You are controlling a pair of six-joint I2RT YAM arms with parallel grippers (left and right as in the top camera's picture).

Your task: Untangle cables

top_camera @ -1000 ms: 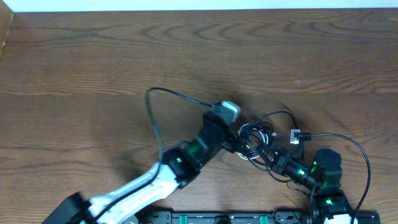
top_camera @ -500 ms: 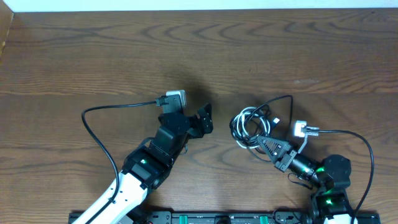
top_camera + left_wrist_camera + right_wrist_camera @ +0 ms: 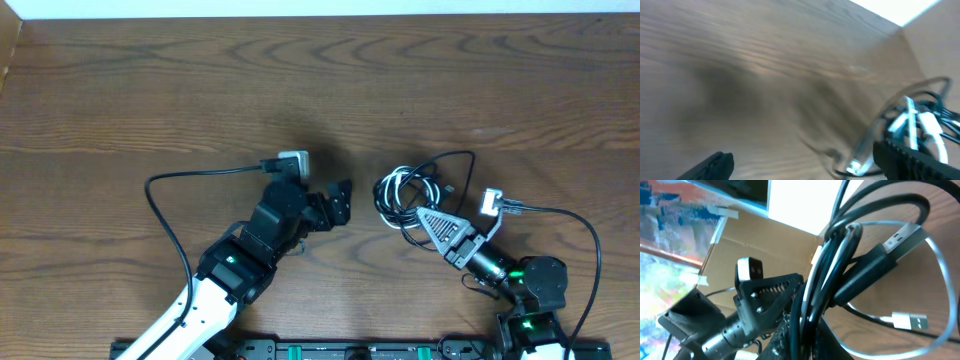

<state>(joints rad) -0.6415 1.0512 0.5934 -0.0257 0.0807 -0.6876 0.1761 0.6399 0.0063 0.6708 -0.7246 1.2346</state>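
Note:
The cables (image 3: 407,196) hang from my right gripper as a small tangled bundle of black and white loops right of the table's middle. My right gripper (image 3: 424,216) is shut on the near side of the bundle. In the right wrist view the black cords (image 3: 840,265) run up between my right gripper's (image 3: 802,335) jaws, with a silver plug (image 3: 900,236) and a white plug (image 3: 910,321) hanging free. My left gripper (image 3: 341,204) is open and empty just left of the bundle. In the blurred left wrist view the bundle (image 3: 912,120) shows at the right, beyond my left gripper (image 3: 802,157).
The brown wooden table (image 3: 150,90) is under everything. A thick black arm wire (image 3: 190,175) loops left of my left arm, another wire (image 3: 565,225) arcs by my right arm. The rail (image 3: 360,350) runs along the front edge. A cardboard wall (image 3: 765,240) stands behind.
My left gripper has left the bundle, swung away to the left, then come back a little to the right. My right gripper has lifted, keeping hold of the bundle.

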